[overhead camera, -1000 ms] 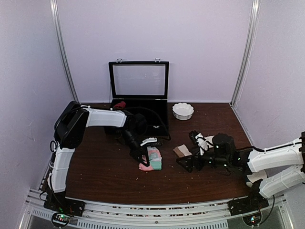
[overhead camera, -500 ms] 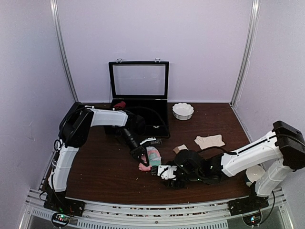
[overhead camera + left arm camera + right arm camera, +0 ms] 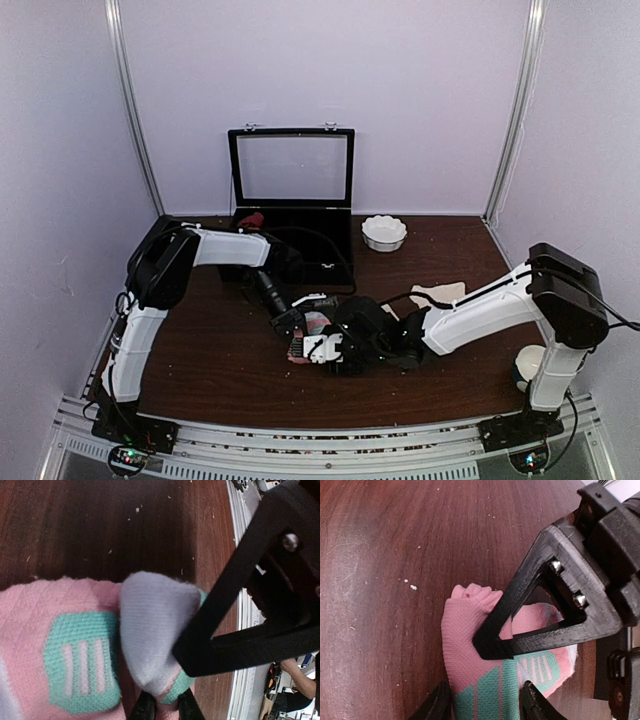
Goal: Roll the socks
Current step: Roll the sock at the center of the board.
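The left gripper [image 3: 291, 321] and right gripper [image 3: 318, 348] crowd the pink mint-patched fabric sock [image 3: 319, 323] mid-table, blocking each other. Bare dark wooden table [image 3: 220, 382] lies open nearer; a black glass-lidded case [image 3: 330, 235] stands behind.

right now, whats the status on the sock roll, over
Left gripper shut on pink sock. Right gripper straddles the same sock, grip unclear. Cream sock lies apart, farther back. Both arms crowd one spot.
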Robot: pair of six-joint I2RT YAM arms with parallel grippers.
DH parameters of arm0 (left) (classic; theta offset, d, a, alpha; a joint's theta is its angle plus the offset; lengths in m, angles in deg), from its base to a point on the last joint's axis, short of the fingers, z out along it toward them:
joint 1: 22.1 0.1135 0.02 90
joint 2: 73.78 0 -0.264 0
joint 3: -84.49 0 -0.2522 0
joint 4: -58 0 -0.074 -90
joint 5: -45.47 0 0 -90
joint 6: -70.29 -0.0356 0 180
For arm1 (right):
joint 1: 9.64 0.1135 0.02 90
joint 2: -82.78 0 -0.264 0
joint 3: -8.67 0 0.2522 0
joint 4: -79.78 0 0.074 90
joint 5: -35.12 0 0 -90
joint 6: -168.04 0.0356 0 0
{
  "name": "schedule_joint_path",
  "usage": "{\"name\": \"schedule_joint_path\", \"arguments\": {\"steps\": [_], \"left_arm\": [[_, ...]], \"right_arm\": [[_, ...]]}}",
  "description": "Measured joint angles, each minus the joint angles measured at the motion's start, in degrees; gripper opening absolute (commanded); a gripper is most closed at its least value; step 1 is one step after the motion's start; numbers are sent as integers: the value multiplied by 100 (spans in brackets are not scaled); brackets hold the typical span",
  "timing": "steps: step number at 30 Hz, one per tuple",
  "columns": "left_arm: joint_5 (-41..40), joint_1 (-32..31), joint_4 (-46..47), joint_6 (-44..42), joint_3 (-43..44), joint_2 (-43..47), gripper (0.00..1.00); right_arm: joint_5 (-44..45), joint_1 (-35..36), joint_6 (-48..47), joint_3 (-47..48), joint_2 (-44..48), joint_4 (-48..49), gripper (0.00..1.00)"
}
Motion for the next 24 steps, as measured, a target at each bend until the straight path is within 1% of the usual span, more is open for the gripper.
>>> {"name": "schedule_joint_path", "arguments": {"steps": [8, 12, 14, 16, 17, 20, 24], "left_arm": [[26, 0, -81, -15, 17, -35, 19], [37, 0, -92, -15, 31, -50, 26], [35, 15, -92, -35, 31, -50, 33], [52, 79, -116, -90, 22, -42, 45], [90, 122, -120, -118, 0, -20, 48], [146, 315, 83, -120, -280, 216, 51], [-85, 610, 647, -9, -883, 879, 52]], "right_arm": [[-85, -22, -7, 52, -199, -31, 39], [-81, -22, 15, 68, -291, 44, 36], [-81, -22, 33, 96, -358, 92, 32], [-81, -24, 107, 136, -428, 164, 26], [-85, -31, 164, 151, -457, 208, 21], [-157, -68, 374, 203, -533, 354, 13], [-369, -105, 706, 208, -553, 433, 8]]}}
